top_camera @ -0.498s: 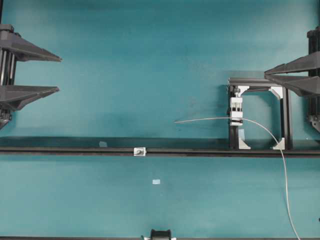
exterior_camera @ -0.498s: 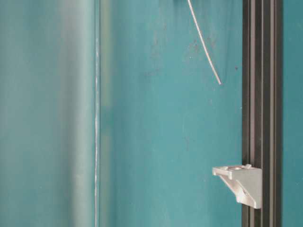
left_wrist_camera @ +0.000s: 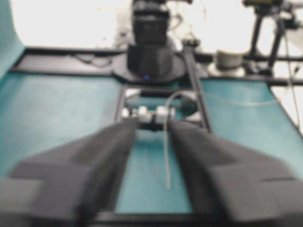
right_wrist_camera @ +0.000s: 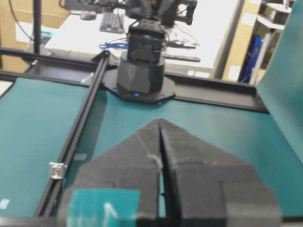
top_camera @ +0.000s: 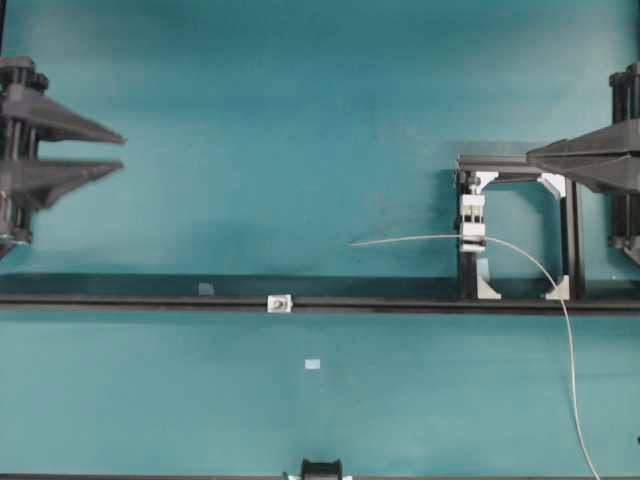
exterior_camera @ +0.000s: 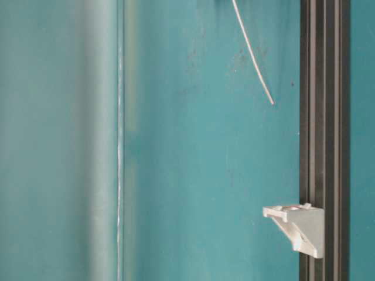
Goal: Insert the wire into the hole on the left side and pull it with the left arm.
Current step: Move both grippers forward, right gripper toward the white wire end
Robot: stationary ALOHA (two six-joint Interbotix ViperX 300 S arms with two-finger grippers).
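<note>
while the two black robot arms sat at opposite edges of the teal table point(top_camera: 300, 120), neither touched anything. the left arm's gripper point(top_camera: 118, 152), with two long pointed black fingers point(top_camera: 60, 120), had its jaws partly apart with nothing between them. the right arm's gripper point(top_camera: 532, 153) had its foam-padded fingers point(right_wrist_camera: 189, 161) pressed together, empty. the long, thin grey-white stiff wire point(top_camera: 540, 270) ran through a tall white clamp block point(top_camera: 471, 222) on a small black frame point(top_camera: 570, 230) towards the right; its free end pointed left and hung well apart from both grippers, its other length curving down to the near table edge. the hole sat in a tiny white-silver square bracket point(top_camera: 280, 302) on a long black rail point(top_camera: 120, 300), well left of the wire's tip.
</note>
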